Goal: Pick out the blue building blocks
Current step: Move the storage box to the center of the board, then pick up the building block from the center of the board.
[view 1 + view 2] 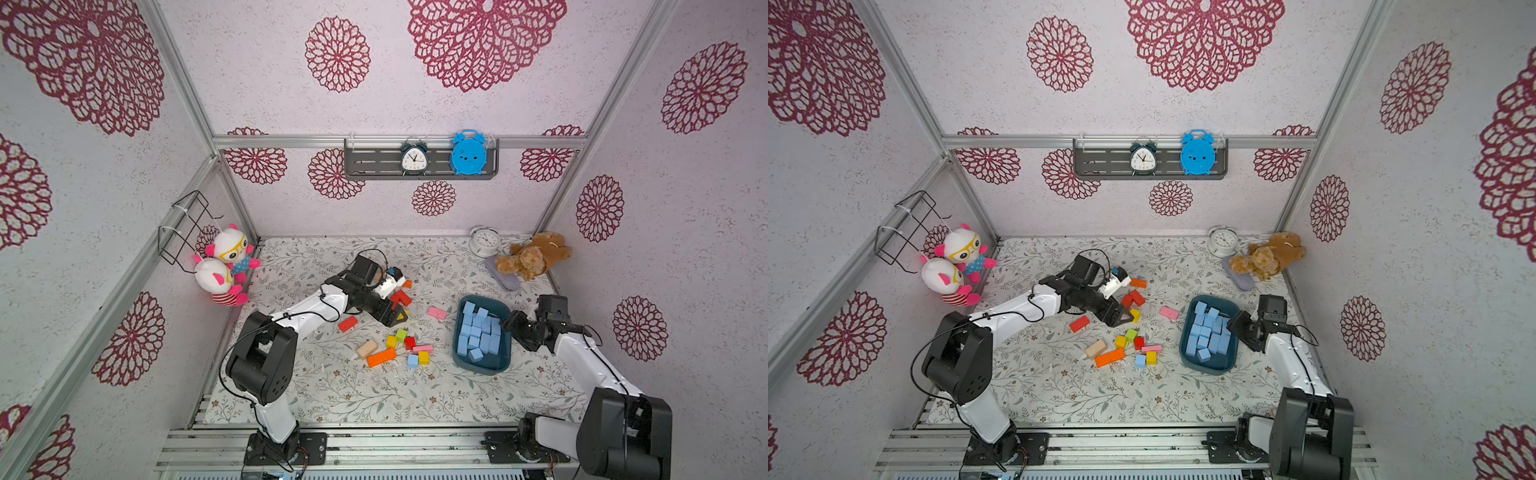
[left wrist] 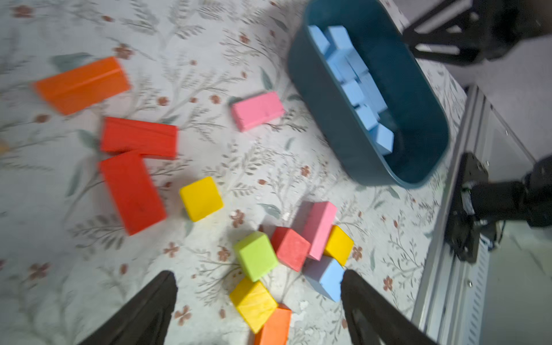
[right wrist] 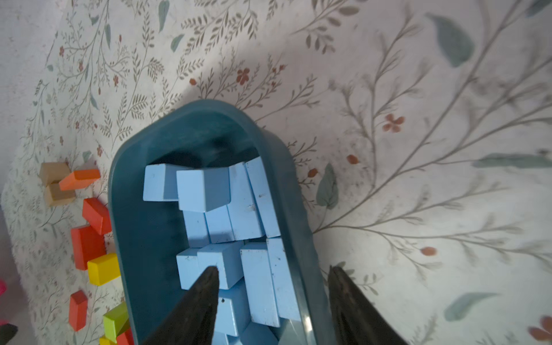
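Inside dark teal rounded plastic tub (image 1: 484,366): matte sky-blue building blocks (image 1: 478,332)
Left gripper (image 2: 259,273): wide, empty
Right gripper (image 3: 273,268): parted, astride tub wall

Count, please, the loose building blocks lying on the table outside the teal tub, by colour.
Red wooden blocks: 4
Yellow wooden cubes: 3
Orange wooden bricks: 2
Pink wooden bricks: 2
Green wooden cube: 1
Tan wooden bricks: 3
Light blue wooden block: 1
Total: 16 in view
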